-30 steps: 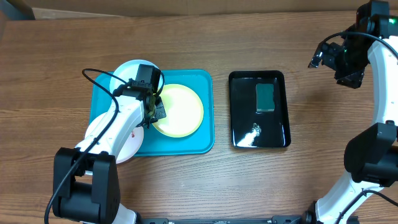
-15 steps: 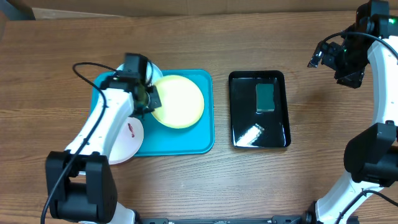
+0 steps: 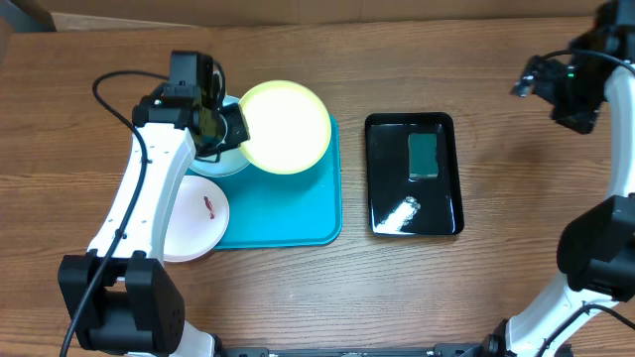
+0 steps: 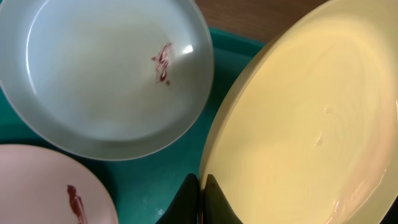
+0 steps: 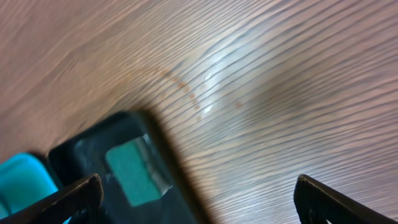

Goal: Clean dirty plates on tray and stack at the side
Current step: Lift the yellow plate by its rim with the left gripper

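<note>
Yellow plate clamped in left gripper.

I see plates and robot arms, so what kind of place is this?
Probably a robot lab workbench, not a kitchen. A left arm holding a yellow plate and a right arm stand at a plain wooden table, beside a teal tray and a green sponge in a black tray.
</note>
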{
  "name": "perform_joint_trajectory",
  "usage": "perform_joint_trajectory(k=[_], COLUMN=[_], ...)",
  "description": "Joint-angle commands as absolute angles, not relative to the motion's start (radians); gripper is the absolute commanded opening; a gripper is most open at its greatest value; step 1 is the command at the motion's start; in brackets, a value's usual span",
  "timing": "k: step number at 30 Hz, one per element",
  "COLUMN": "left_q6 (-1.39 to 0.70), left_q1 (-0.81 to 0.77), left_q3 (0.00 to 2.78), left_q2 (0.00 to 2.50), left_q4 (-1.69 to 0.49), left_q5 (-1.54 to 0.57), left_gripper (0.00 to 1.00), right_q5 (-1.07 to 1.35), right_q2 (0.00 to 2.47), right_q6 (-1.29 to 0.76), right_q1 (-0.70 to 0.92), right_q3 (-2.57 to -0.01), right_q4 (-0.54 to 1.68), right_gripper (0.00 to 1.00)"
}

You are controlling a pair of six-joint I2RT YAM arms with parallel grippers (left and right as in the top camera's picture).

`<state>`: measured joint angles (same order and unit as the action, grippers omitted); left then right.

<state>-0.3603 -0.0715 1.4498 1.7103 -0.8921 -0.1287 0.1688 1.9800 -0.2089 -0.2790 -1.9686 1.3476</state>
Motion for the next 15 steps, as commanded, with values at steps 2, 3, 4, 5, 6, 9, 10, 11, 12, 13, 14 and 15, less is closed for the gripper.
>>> perform_joint_trajectory(k=[2, 3, 4, 5, 6, 9, 10, 11, 12, 13, 14, 15], left_q6=[-0.337, -0.337, -0.34, -0.35, -0.365, -0.387, -0.392, -0.394, -0.394, -0.394, -0.393, -0.392], left_q1=[-0.136, -0.154, -0.172, -0.19, -0.212, -0.294, -0.317, -0.344, -0.368, -0.395, -0.418, -0.44], left_q3=[1.519, 1.525, 1.528, 1.53, 1.53, 1.53, 1.53, 1.53, 1.53, 1.53, 1.53, 1.53], left_q2=[1.687, 1.687, 1.687, 1.687, 1.687, 1.688, 1.688, 1.688, 1.688, 1.688, 1.688, 1.688], left_q4=[-0.885, -0.88, -0.875, -0.867, -0.86, -0.825, -0.812, -0.798, -0.786, -0.775, -0.766, -0.757], left_q5=[-0.155, -0.152, -0.144, -0.131, -0.117, -0.068, -0.047, -0.025, -0.004, 0.023, 0.047, 0.074], left_gripper=[0.04, 0.04, 0.04, 0.04, 0.04, 0.04, 0.04, 0.04, 0.04, 0.04, 0.04, 0.04], right_q5=[0.165, 0.166, 0.165, 0.166, 0.165, 0.165, 0.165, 0.165, 0.165, 0.166, 0.166, 0.165], right_q2=[1.973, 1.973, 1.973, 1.973, 1.973, 1.973, 1.973, 1.973, 1.973, 1.973, 1.973, 1.973], right_q6=[-0.21, -0.21, -0.21, -0.21, -0.21, -0.21, -0.21, -0.21, -0.21, -0.21, -0.21, -0.21], right_q1=[-0.37, -0.388, -0.402, -0.416, -0.427, -0.454, -0.457, -0.46, -0.46, -0.459, -0.459, -0.459], right_q3=[-1.984, -1.984, -1.984, -1.984, -1.984, -1.984, -1.984, -1.984, -1.984, -1.984, -1.984, -1.984], right_q4=[1.328, 1.329, 1.328, 1.329, 1.328, 1.328, 1.328, 1.328, 1.328, 1.328, 1.328, 1.328], right_gripper=[1.0, 1.0, 1.0, 1.0, 1.0, 1.0, 1.0, 1.0, 1.0, 1.0, 1.0, 1.0])
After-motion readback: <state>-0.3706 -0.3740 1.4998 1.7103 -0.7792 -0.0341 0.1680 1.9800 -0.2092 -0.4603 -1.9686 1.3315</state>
